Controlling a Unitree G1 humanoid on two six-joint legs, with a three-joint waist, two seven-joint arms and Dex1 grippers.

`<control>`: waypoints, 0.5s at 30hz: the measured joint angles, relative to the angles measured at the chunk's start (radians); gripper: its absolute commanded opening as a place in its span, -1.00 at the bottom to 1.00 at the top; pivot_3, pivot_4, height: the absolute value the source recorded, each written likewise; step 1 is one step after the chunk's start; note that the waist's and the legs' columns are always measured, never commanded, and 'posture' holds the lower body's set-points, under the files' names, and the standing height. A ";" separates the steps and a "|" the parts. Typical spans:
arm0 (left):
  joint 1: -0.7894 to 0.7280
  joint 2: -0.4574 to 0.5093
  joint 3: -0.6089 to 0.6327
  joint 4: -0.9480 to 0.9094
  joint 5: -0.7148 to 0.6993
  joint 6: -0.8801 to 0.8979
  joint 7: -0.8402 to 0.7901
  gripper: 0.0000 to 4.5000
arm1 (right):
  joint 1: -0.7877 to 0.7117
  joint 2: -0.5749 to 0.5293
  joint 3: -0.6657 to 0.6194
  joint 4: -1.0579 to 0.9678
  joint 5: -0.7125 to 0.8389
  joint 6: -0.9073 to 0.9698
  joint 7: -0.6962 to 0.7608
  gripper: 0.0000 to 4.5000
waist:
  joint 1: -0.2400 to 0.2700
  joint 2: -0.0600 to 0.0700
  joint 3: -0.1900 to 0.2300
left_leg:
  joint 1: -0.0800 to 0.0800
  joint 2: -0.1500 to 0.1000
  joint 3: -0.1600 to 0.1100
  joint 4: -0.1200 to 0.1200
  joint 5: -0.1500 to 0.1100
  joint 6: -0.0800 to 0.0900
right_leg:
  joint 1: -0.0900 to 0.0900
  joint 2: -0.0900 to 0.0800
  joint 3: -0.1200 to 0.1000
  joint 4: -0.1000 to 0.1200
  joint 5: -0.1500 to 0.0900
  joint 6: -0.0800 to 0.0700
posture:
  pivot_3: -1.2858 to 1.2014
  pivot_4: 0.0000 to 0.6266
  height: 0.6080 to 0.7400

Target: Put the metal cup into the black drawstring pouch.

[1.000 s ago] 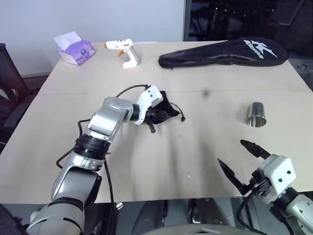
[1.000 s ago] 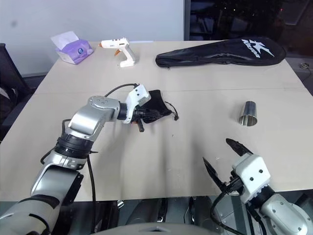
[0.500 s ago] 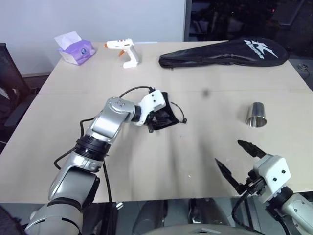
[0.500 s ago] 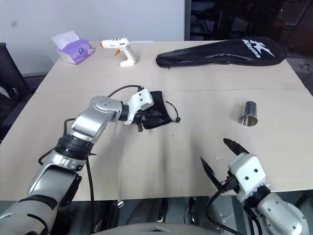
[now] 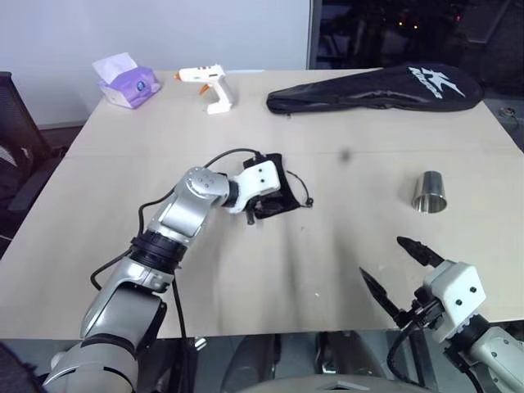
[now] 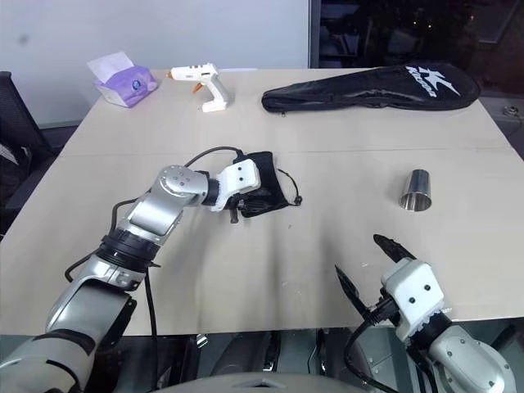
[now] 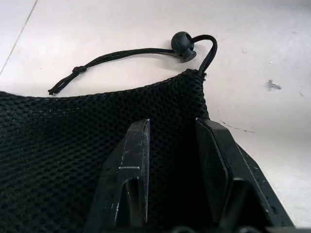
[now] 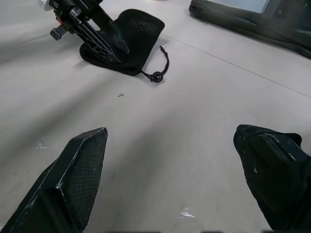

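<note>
Left wrist view puts my left end effector [image 7: 172,160] on the black mesh pouch [image 7: 73,145], fingers slightly parted over the fabric, nothing pinched that I can tell. My right end effector [image 5: 393,272] gapes wide, holding nothing; the shiny steel cup [image 5: 428,191] lies on its side on the counter [image 5: 327,246], well beyond it.

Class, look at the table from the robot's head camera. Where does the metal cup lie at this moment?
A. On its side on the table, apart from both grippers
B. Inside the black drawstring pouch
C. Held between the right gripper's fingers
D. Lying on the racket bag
A: the metal cup lies on its side on the table, clear of the right gripper and far from the left gripper at the black drawstring pouch.
</note>
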 measured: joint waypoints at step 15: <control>0.013 0.023 -0.001 -0.073 -0.026 0.033 -0.059 -0.33 | -0.001 0.001 0.007 0.000 -0.014 -0.002 -0.008 1.00 | 0.000 0.000 0.000 | 0.000 0.000 0.000 0.003 0.000 0.000 | 0.000 0.000 0.000 0.004 0.000 0.000 | 0.03 -0.52 1.00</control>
